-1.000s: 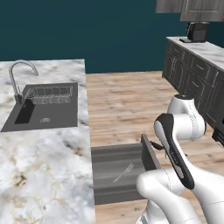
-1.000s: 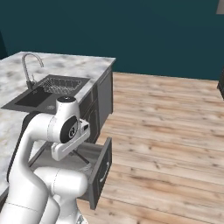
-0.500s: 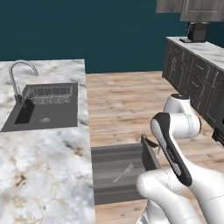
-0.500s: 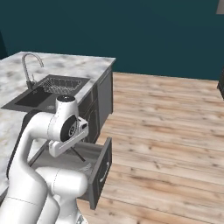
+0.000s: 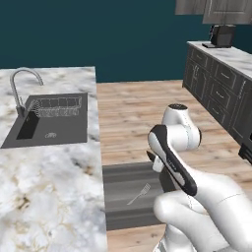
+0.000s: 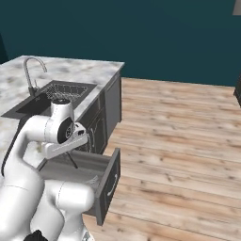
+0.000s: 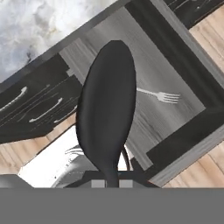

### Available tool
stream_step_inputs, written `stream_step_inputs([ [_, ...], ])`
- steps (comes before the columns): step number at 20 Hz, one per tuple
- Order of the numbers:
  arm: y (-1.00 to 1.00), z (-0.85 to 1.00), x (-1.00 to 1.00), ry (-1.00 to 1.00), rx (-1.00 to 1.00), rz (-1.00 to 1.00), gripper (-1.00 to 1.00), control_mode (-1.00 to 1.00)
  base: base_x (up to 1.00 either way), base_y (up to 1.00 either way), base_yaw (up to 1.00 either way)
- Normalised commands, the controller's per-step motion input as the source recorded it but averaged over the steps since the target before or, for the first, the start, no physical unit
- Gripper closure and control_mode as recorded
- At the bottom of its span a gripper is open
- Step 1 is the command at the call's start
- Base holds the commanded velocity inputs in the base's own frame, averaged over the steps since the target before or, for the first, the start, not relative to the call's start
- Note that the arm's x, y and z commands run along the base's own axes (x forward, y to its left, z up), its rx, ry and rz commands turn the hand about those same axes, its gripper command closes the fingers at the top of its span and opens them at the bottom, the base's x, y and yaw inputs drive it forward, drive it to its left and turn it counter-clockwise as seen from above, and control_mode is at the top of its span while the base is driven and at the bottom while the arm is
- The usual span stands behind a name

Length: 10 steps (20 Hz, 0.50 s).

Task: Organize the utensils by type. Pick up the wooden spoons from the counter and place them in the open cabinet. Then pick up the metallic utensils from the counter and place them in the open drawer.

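I have the tool (image 7: 112, 181) pinched nearly shut on what looks like a dark spoon (image 7: 107, 116), hanging above the open drawer (image 5: 115, 174) so it can drop in. A silver fork (image 7: 159, 95) already lies on the drawer floor, beside the marble surface (image 5: 47, 189).

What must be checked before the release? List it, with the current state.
1. drawer pulled open: ok.
2. claw shut on the dark spoon: ok.
3. Spoon bowl over the drawer's inside, judged from the hand view: ok.
4. fork lies flat in the drawer, apart from the spoon: ok.
5. Bare drawer floor beside the fork to land on: ok.
6. Height of the spoon above the drawer floor: cannot tell.
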Motion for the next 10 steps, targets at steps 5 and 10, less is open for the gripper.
stream_step_inputs([
  [5,0.29,-0.43,0.31,0.09,0.0,-0.17,1.0,-1.0,0.0,0.0,0.0],
  [10,0.02,-0.68,0.27,0.04,-0.01,-0.04,1.0,-1.0,0.0,0.0,0.0],
])
